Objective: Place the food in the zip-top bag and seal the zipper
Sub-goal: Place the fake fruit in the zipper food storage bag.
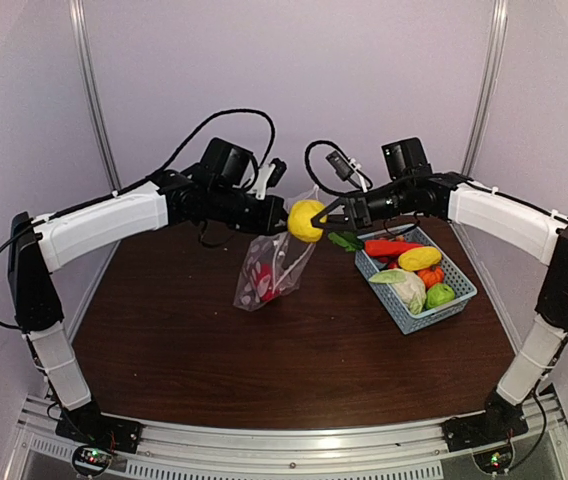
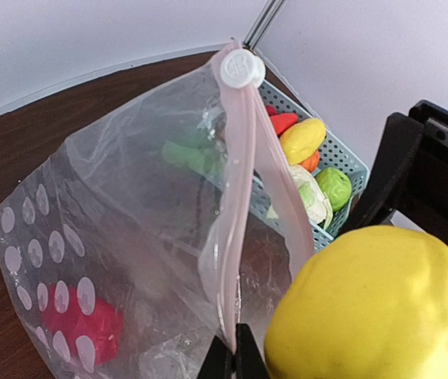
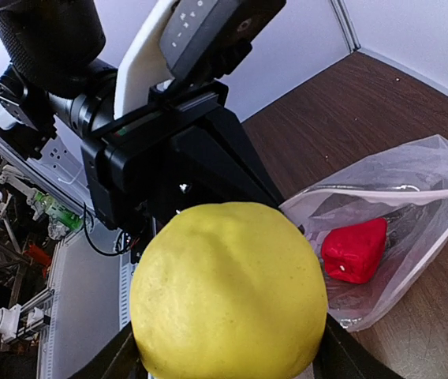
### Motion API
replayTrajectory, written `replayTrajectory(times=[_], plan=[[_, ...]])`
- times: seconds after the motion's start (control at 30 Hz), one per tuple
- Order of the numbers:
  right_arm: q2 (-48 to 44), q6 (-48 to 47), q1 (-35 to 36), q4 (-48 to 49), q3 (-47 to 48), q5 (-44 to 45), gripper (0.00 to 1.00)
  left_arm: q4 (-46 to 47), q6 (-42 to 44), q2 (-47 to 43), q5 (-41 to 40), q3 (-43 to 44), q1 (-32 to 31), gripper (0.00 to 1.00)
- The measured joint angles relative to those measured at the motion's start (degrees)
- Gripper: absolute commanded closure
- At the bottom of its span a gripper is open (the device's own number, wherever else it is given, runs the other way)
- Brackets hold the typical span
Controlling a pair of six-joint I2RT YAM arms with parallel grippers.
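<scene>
Counting up: one zip-top bag [image 1: 269, 270], one red piece of food [image 3: 354, 249] inside, one yellow fruit [image 1: 306, 220], six more pieces [image 1: 402, 288] showing in one blue basket [image 1: 442, 314] at centre right. Bag hanging mid-frame, mouth upward, long axis slanting from upper right down to lower left. Pinched tight on the zipper [image 2: 236, 158]: the left claw [image 2: 236, 359]. Clamped round the yellow fruit, just above the bag's mouth: the right claw [image 1: 316, 222].
</scene>
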Motion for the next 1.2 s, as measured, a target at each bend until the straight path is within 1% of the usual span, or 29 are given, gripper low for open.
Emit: replayTrajectory(times=[0.1, 0.2, 0.37, 0.47, 0.57, 0.67, 0.73, 0.77, 0.8, 0.97, 1.03, 1.13, 1.2], plan=[[1.03, 5.05, 0.0, 4.2, 0.0, -0.7, 0.45, 0.02, 0.0, 0.0, -0.11, 0.44, 0.04, 1.0], [1.9, 7.45, -0.02, 5.55, 0.17, 0.55, 0.46, -0.24, -0.02, 0.0, -0.48, 0.44, 0.42, 1.0], [4.79, 7.56, 0.0, 2.23, 2.58, 5.99, 0.45, -0.48, -0.09, 0.0, -2.47, -0.04, 1.05, 1.0], [6.29, 7.39, -0.09, 0.13, 3.02, 10.23, 0.45, 0.13, -0.22, -0.02, -1.99, -0.46, 0.92, 1.0], [7.39, 7.37, -0.07, -1.05, 3.02, 13.38, 0.42, 0.57, -0.31, -0.02, -1.11, -0.66, 0.42, 1.0], [7.63, 7.56, -0.04, -1.75, 3.02, 15.39, 0.35, 1.42, -0.61, -0.04, -0.02, -1.09, 0.15, 1.0], [7.63, 7.82, 0.09, -1.68, 3.1, 15.5, 0.25, 2.12, -0.87, -0.04, 0.7, -1.46, 0.15, 1.0], [7.63, 8.07, 0.11, -1.53, 3.13, 15.1, 0.11, 2.34, -1.05, -0.04, 0.98, -1.57, 0.15, 1.0], [7.63, 8.41, 0.11, -1.36, 3.13, 14.45, 0.02, 2.54, -1.11, -0.04, 1.11, -1.64, 0.15, 1.0], [7.5, 9.55, 0.09, -0.57, 4.2, 10.6, 0.01, 2.25, -0.63, -0.07, 0.72, -1.6, 0.17, 1.0], [7.04, 9.22, -0.28, -1.57, 5.6, 9.81, 0.0, -0.02, 0.68, -0.04, -0.72, -0.57, 0.33, 1.0], [4.46, 8.85, -2.12, -3.15, 8.11, 8.39, 0.01, -5.99, 3.58, 0.07, -3.67, 4.17, 1.79, 1.0], [1.44, 9.44, -4.83, -2.38, 9.05, 6.8, 0.0, -8.52, 4.87, 0.04, -4.39, 7.72, 4.92, 1.0]])
